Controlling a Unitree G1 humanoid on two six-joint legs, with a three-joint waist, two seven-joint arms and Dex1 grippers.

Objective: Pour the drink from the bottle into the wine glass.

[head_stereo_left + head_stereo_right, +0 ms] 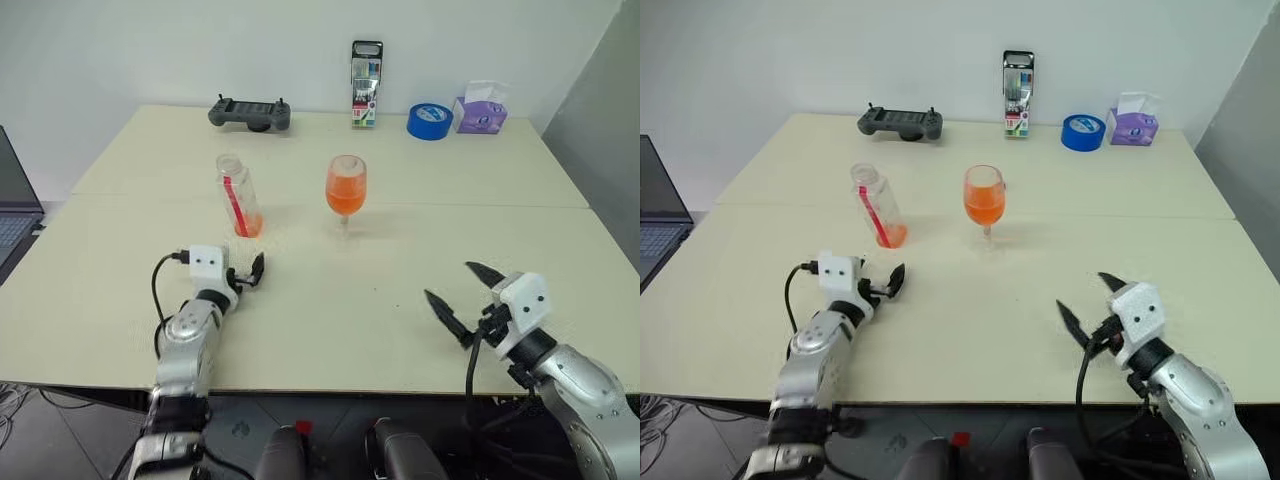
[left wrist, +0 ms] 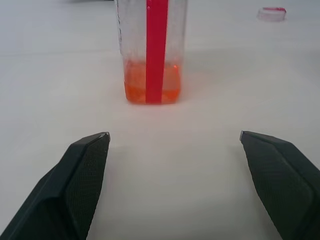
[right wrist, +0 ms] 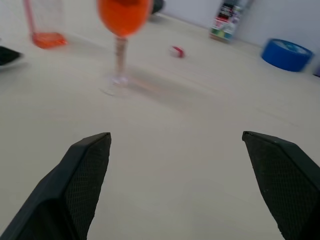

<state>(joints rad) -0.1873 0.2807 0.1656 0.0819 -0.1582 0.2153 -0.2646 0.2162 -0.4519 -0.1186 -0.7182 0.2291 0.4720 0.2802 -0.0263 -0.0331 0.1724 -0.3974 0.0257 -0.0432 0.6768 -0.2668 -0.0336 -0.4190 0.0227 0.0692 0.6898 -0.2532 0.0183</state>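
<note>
Since the wine glass point(image 1: 346, 192) at middle holds the drink point(image 1: 345, 197) and the bottle point(image 1: 239, 196) stands alone, both end effectors, left point(image 1: 243, 275) and right point(image 1: 467, 293), fingers apart, should back off slowly.

An office or robotics test room was suggested. A plain pale table point(image 1: 480, 300), made of two tops joined by a seam, was set against a bare white wall point(image 1: 150, 50). Along its far edge, in the upper part of the frame, a dark handheld controller point(image 1: 250, 113), a pack of markers point(image 1: 366, 70), a roll of blue tape point(image 1: 430, 121) and a purple tissue box point(image 1: 481, 108) were lined up. An open laptop point(image 1: 15, 205) was seen at the left edge.
</note>
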